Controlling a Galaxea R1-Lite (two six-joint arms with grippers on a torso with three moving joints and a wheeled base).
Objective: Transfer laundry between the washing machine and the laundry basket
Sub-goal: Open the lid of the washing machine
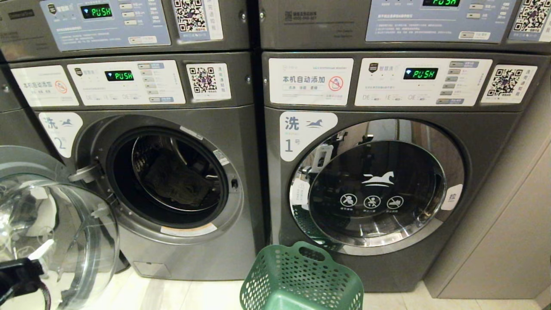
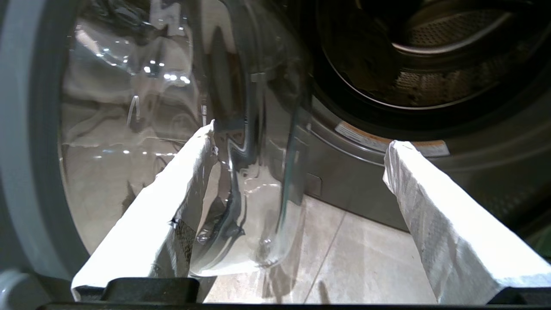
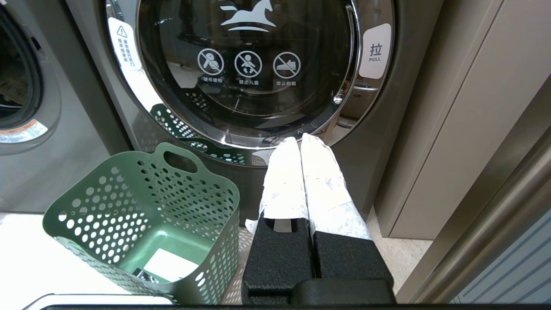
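At about eight o'clock in the head view, the rounded clear glass door (image 1: 56, 224) of the grey front-loading washing machine marked 2 (image 1: 172, 258) stands swung wide open. Just below it, at the lower left edge, a black part of the left arm shows. In the left wrist view the left gripper (image 2: 299, 146) has its two white-wrapped fingers (image 2: 185, 181) spread far apart with nothing between them; it sits low over the pale tiled floor (image 2: 366, 258), pointing at the edge of the glass door and the drum opening beyond.

Toward nine o'clock from centre, the round opening of that machine shows the perforated steel drum (image 1: 150, 150), and a dark crumpled garment (image 1: 178, 183) lies inside it, low in the drum.

At six o'clock, the green perforated plastic laundry basket (image 1: 301, 280) stands on the floor just in front of the grey washing machine marked 1 (image 1: 486, 142), whose chrome-rimmed round door (image 1: 374, 189) is closed.

The right gripper (image 3: 300, 137) appears only in its own wrist view: its white-wrapped fingers are pressed together on nothing, held just beside the basket and facing the closed door.
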